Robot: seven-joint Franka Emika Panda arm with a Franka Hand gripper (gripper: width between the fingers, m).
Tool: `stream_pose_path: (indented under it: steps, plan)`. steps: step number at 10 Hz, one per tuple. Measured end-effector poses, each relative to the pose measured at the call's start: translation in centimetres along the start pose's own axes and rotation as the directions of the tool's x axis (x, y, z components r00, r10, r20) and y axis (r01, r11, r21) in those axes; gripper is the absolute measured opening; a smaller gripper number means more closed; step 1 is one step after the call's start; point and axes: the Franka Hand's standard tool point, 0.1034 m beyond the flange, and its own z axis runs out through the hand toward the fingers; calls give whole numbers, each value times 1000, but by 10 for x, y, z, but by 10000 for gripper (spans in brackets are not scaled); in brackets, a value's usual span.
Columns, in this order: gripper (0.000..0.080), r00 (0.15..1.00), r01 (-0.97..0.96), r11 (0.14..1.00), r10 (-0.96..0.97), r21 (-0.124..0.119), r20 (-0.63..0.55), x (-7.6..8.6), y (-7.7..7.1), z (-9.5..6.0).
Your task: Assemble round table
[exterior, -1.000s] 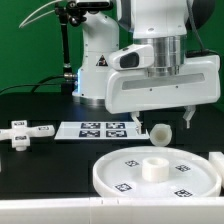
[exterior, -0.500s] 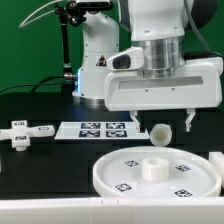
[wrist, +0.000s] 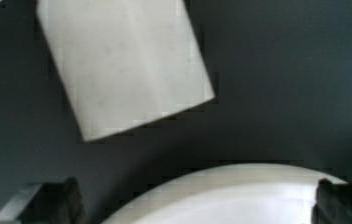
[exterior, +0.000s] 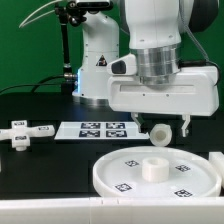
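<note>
jaws: wide apart, nothing pinched between them. The gripper [exterior: 160,122] hangs low over the tabletop [exterior: 40,165], fingers pointing down.
leg: the short white leg [exterior: 160,131] lies on its side on the bare tabletop, just behind the disc's far rim. In the exterior view it shows in the gap between the two fingers. In the wrist view the leg [wrist: 128,65] lies tilted and clear of the dark fingertips [wrist: 48,200], so honestly I can't tell if the fingers really straddle it.
disc: the big rimmed round disc [exterior: 155,172] sits flat at the front, tags up, with a raised hub in its middle. Its curved edge [wrist: 244,195] peeks in between the fingertips in the wrist view.
marker board: the marker board [exterior: 100,129] lies flat toward the exterior view's left of the leg.
cross block: a small white cross-shaped block [exterior: 22,131] sits well off at the exterior view's left.
</note>
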Motion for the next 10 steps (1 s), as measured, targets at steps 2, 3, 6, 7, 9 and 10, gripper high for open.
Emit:
stream_pose_path:
  steps: [2,3,6,7,9,10]
  plan:
    - [649,993,96,995,-95,-16,75,1,8,2]
    - [649,984,140,990,-138,-13,111,8,9,0]
    - [649,934,206,979,-197,-1,298,12,14,-1]
    - [649,904,209,978,-191,-3,383,7,16,-1]
    - [649,858,211,978,-183,-5,481,6,12,1]
    - [649,819,212,977,-173,-9,546,1,14,3]
